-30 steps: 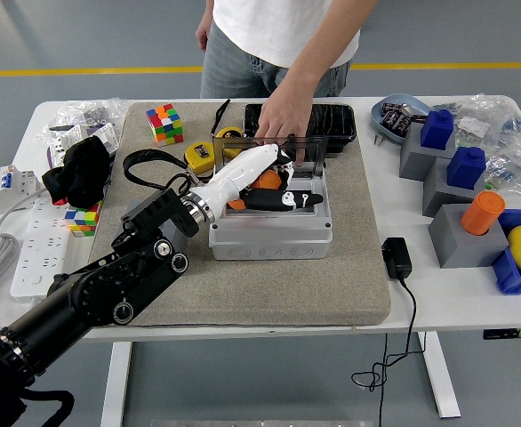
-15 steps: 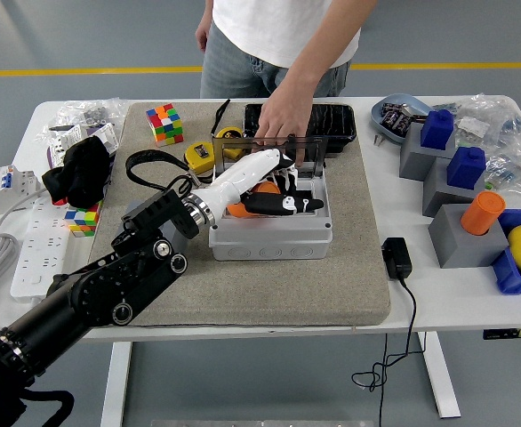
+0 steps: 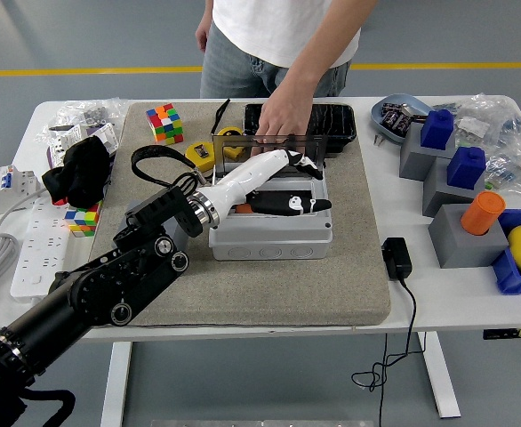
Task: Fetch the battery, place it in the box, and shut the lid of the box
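A grey plastic box (image 3: 269, 237) stands on the grey mat (image 3: 349, 267) in the middle of the table. Its clear lid (image 3: 269, 148) stands upright at the back, and a person's hand (image 3: 284, 114) holds its top edge. My left hand (image 3: 318, 185), white-backed with black fingers, reaches into the box, fingers spread and holding nothing. A sliver of an orange object (image 3: 243, 209), likely the battery, shows inside the box under my hand; the rest of it is hidden.
A black tray (image 3: 336, 120) lies behind the box. A yellow tape measure (image 3: 202, 157) and a Rubik's cube (image 3: 164, 123) sit at the back left. A black adapter (image 3: 396, 258) with its cable lies right of the mat. Grey and blue blocks (image 3: 460, 173) and an orange cylinder (image 3: 483, 212) stand at the right.
My left hand has opened and moved slightly over the box. The orange object it held now lies low in the box, mostly hidden. The person's hand stays on the lid.
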`<action>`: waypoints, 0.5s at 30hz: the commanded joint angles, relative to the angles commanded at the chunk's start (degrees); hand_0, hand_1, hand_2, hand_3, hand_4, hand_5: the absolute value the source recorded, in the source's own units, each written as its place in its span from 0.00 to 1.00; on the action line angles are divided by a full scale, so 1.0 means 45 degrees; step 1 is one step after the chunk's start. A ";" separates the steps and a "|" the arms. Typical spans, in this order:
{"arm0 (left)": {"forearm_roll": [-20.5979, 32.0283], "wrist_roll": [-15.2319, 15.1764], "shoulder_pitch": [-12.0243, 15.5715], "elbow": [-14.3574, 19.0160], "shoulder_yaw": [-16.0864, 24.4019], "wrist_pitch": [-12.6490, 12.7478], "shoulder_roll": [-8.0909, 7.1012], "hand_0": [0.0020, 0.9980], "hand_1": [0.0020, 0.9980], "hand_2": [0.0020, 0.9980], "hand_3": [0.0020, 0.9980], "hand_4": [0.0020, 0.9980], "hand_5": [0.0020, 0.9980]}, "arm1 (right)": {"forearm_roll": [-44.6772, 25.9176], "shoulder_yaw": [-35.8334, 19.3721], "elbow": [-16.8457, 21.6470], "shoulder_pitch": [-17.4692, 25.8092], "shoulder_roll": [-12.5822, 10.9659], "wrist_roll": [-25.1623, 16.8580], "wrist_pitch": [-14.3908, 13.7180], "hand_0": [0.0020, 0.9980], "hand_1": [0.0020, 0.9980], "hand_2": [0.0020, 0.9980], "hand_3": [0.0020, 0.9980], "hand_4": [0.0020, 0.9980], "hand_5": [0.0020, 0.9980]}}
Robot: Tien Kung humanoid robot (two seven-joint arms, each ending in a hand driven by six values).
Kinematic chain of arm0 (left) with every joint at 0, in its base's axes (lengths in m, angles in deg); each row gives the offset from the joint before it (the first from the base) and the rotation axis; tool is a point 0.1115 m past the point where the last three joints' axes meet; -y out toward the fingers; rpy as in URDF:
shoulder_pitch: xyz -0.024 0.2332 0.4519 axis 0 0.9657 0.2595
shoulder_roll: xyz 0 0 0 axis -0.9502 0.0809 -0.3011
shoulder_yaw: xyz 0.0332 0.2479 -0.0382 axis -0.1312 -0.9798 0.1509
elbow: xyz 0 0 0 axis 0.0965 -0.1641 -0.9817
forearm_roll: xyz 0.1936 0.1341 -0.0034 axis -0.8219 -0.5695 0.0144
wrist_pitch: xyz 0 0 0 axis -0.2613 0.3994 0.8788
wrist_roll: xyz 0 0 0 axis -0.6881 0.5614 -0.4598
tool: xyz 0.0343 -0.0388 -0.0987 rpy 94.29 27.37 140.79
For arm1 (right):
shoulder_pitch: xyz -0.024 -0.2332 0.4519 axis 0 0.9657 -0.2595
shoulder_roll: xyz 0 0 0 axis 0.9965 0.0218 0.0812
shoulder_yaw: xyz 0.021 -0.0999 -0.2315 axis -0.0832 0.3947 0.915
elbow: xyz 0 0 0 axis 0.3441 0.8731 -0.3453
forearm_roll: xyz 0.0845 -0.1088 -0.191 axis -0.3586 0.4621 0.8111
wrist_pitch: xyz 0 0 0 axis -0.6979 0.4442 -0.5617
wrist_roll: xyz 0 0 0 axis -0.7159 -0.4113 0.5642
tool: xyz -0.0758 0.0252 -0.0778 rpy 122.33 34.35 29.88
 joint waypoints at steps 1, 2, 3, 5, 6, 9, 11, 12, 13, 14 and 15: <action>0.0191 0.0285 0.0002 0.0231 0.0046 -0.0406 -0.0023 0.75 0.74 0.72 0.66 1.00 0.78 | -0.0008 0.0009 -0.0001 -0.0009 -0.0004 0.0004 0.0005 0.83 0.82 0.78 0.81 1.00 1.00; 0.0327 0.0527 0.0003 0.0402 0.0073 -0.0818 -0.0037 0.75 0.74 0.72 0.66 1.00 0.78 | -0.0013 0.0014 -0.0001 -0.0015 -0.0007 0.0007 0.0008 0.83 0.82 0.78 0.81 1.00 1.00; 0.0510 0.1018 0.0038 0.0742 0.0239 -0.1397 -0.0052 0.75 0.74 0.72 0.66 1.00 0.78 | -0.0006 -0.0011 0.0000 -0.0019 -0.0003 0.0010 0.0007 0.83 0.82 0.78 0.81 1.00 1.00; 0.1039 0.1876 0.0099 0.1197 0.0509 -0.2424 -0.0047 0.47 0.64 0.63 0.60 1.00 0.80 | -0.0022 0.0000 0.0007 -0.0024 -0.0003 0.0010 0.0006 0.83 0.82 0.78 0.81 1.00 1.00; 0.1366 0.2328 0.0128 0.1394 0.0652 -0.2992 -0.0038 0.47 0.64 0.63 0.60 1.00 0.80 | -0.0022 -0.0006 0.0008 -0.0026 -0.0002 0.0011 0.0004 0.83 0.82 0.78 0.81 1.00 1.00; 0.2359 0.3532 0.0225 0.1901 0.1218 -0.4581 0.0000 0.47 0.64 0.63 0.60 1.00 0.80 | -0.0009 -0.0040 0.0003 -0.0022 0.0008 0.0011 0.0009 0.83 0.82 0.78 0.81 1.00 1.00; 0.3160 0.4268 0.0290 0.2047 0.1706 -0.5574 0.0000 0.45 0.63 0.63 0.59 1.00 0.82 | -0.0012 -0.0042 0.0001 -0.0015 0.0021 0.0010 0.0015 0.83 0.81 0.78 0.81 1.00 1.00; 0.3740 0.4513 0.0315 0.2060 0.1943 -0.6154 0.0000 0.45 0.63 0.63 0.59 1.00 0.82 | -0.0014 -0.0040 -0.0001 -0.0013 0.0025 0.0009 0.0018 0.83 0.81 0.78 0.81 1.00 1.00; 0.4236 0.4582 0.0342 0.2054 0.2139 -0.6631 0.0000 0.45 0.63 0.63 0.59 1.00 0.82 | -0.0013 -0.0043 -0.0002 -0.0011 0.0031 0.0009 0.0018 0.83 0.81 0.78 0.81 1.00 1.00; 0.4676 0.4600 0.0348 0.2053 0.2189 -0.7016 0.0000 0.45 0.63 0.63 0.59 1.00 0.82 | -0.0012 -0.0043 -0.0002 -0.0011 0.0032 0.0008 0.0018 0.83 0.81 0.78 0.81 1.00 1.00; 0.5173 0.4471 0.0393 0.2048 0.2430 -0.7437 0.0000 0.45 0.63 0.63 0.59 1.00 0.82 | -0.0017 -0.0046 0.0002 -0.0010 0.0040 0.0002 0.0015 0.83 0.81 0.78 0.81 1.00 1.00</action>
